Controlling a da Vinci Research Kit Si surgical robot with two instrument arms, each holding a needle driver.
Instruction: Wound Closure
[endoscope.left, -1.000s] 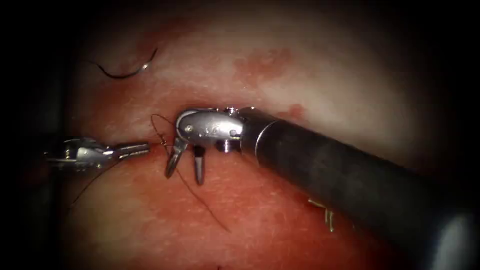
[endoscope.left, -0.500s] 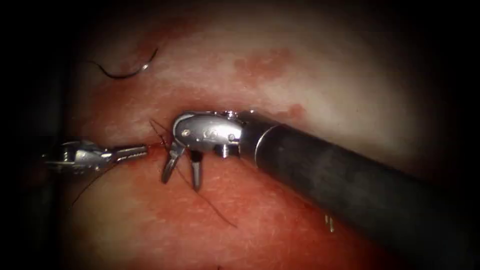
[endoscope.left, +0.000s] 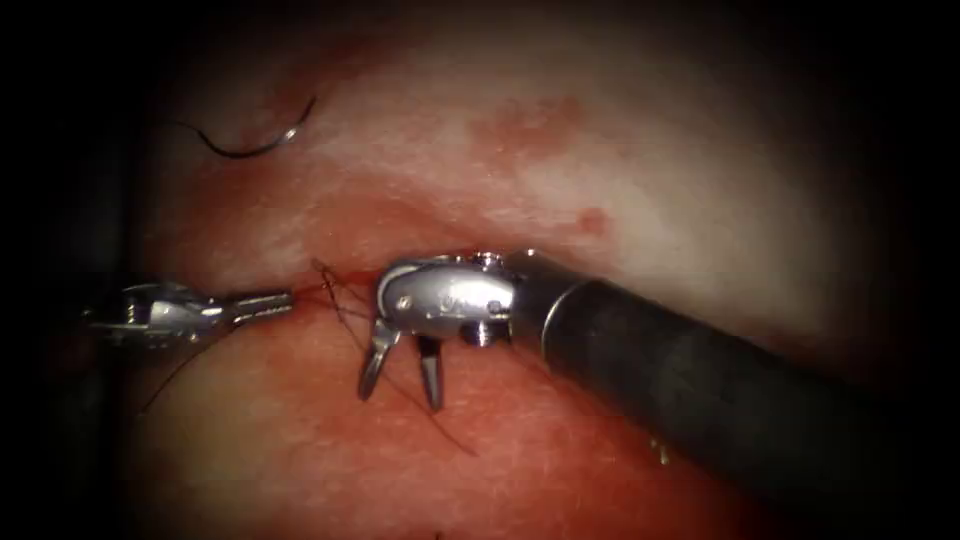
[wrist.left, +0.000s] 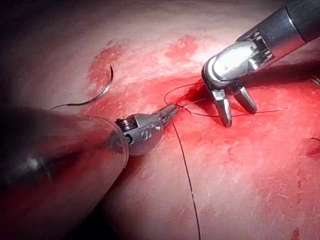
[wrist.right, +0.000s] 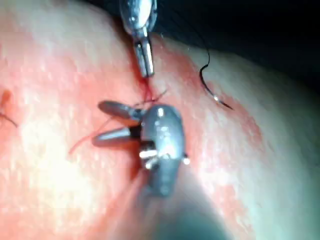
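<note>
Dark thread (endoscope.left: 400, 385) crosses pink tissue (endoscope.left: 650, 180) blotched with red fluid (endoscope.left: 525, 125).

Red-stained tissue (endoscope.left: 640, 190) bearing the loose curved needle (endoscope.left: 250, 148) and dark thread (endoscope.left: 400, 385) on its surface.

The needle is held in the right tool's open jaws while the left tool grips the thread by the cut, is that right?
Not quite. The needle lies loose on the tissue, away from both tools, as the endoscope view shows. The right tool has open jaws and holds nothing. The left tool does grip the thread by the cut.
</note>
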